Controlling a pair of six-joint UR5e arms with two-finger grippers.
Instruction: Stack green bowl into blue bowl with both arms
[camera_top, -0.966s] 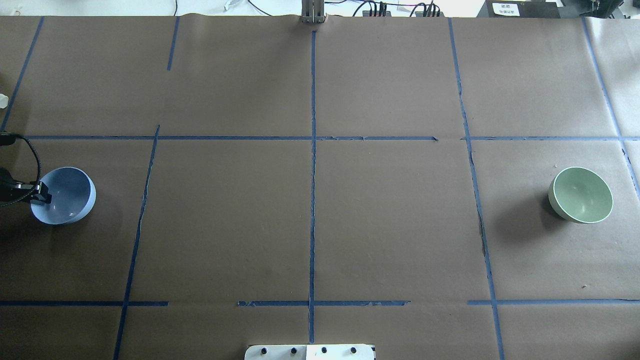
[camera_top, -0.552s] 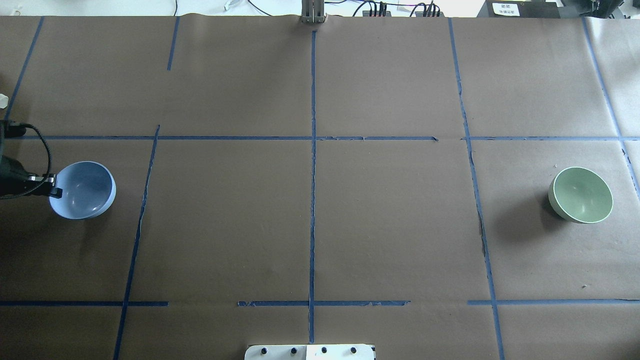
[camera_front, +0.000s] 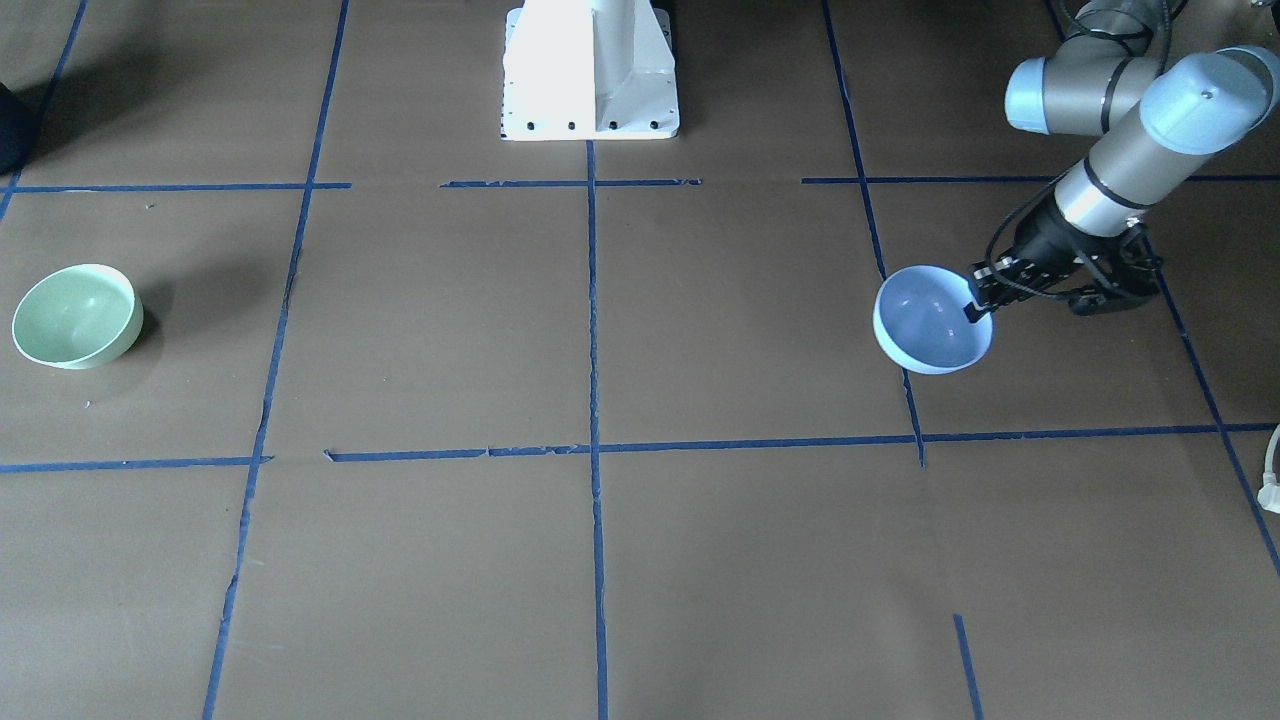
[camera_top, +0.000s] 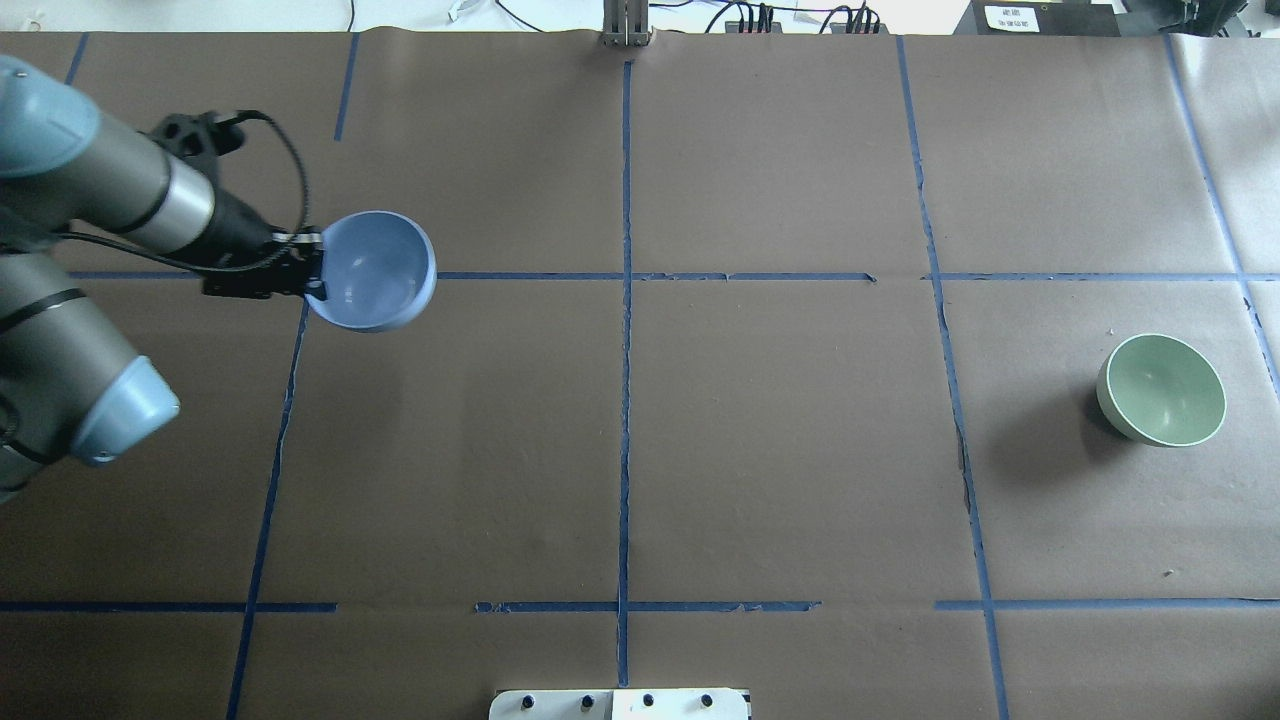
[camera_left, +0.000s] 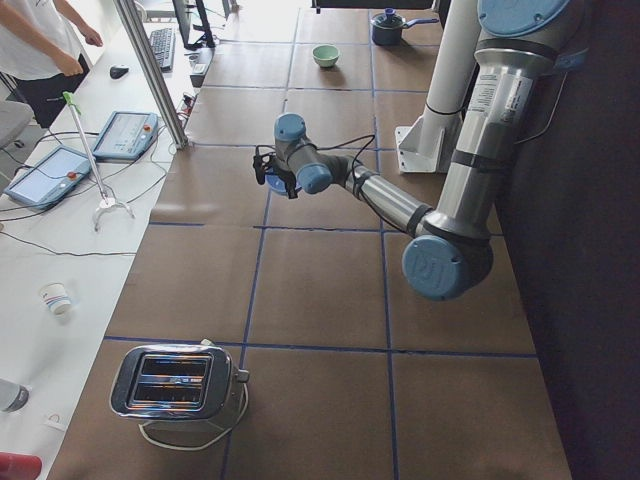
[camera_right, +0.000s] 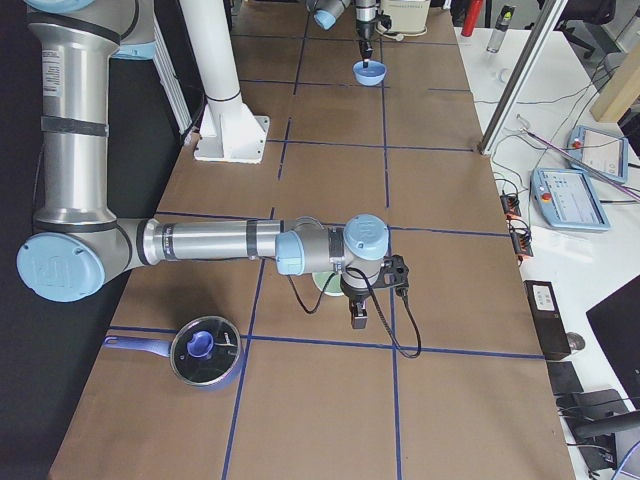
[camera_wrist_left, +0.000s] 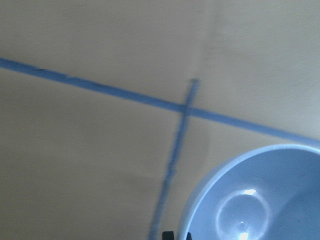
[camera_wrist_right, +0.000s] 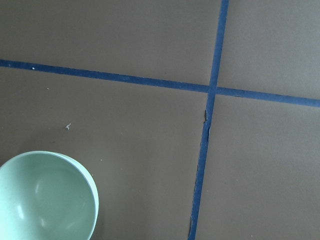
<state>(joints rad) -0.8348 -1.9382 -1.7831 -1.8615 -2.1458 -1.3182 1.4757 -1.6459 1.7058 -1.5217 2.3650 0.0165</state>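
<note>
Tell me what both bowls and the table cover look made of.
Blue bowl: likely glazed ceramic or melamine; smooth, with glossy highlights inside. Green bowl: same look, glossy inside, pale rim; material equally uncertain. Table cover: matte brown paper, judging by its creases.

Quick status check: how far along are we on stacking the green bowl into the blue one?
Early. Done: the left tool has the blue bowl by its rim, seemingly off the table. In hand: positioning that bowl. The right tool hangs near the green bowl, which sits untouched. Left: grasp the green bowl and set it inside the blue one.
</note>
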